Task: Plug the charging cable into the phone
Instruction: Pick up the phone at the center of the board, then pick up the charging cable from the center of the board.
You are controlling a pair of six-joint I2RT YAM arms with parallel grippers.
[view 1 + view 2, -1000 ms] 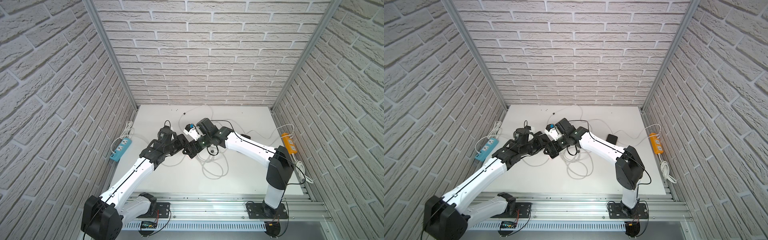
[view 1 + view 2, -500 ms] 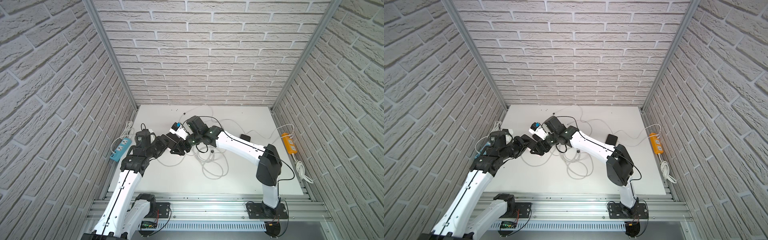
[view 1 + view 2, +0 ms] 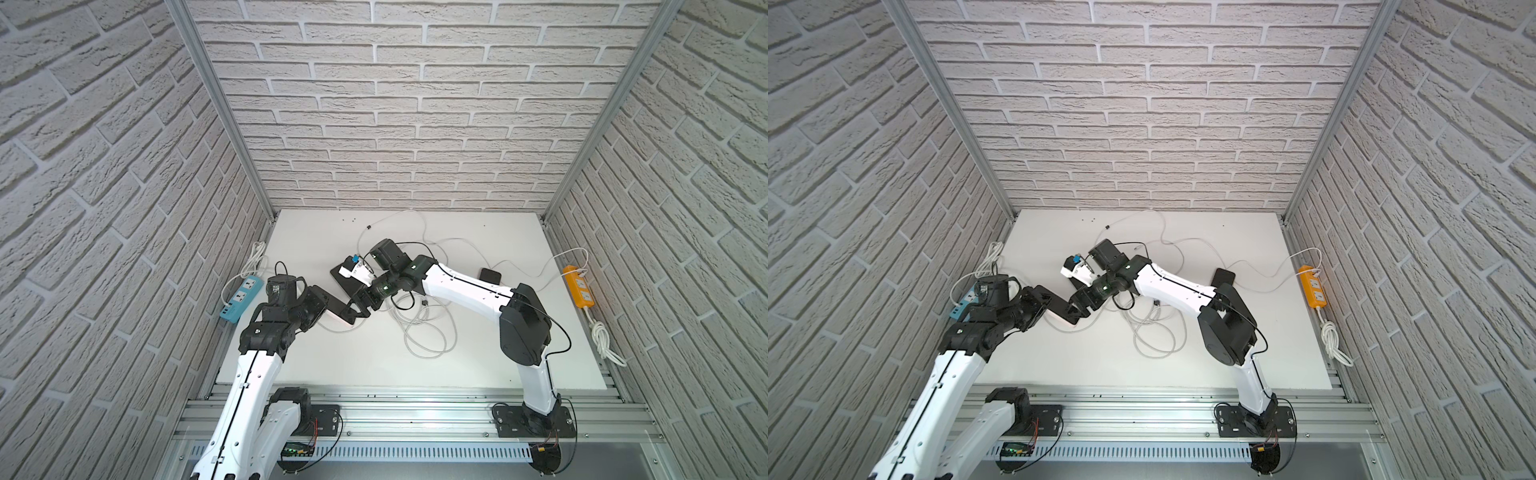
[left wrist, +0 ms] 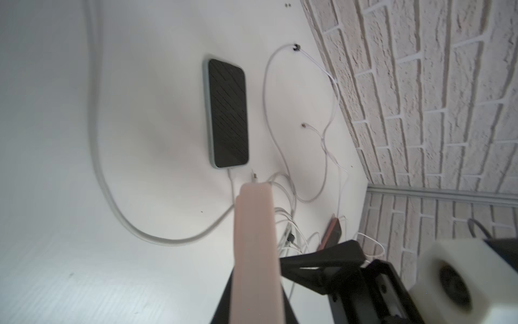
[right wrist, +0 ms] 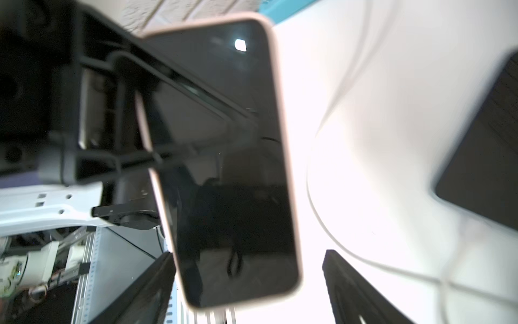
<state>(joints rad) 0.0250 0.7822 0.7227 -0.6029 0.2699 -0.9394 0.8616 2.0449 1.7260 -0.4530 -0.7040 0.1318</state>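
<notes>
Left gripper is clamped on the pink-cased phone, holding it above the desk left of centre in both top views, probably to present its end to the wide-open, empty right gripper beside the loose cables.

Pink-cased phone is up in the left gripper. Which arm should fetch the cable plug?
Right, probably. The right gripper is open and holds nothing, with the loose white cables lying near it. The left gripper is shut on the pink-cased phone.
</notes>
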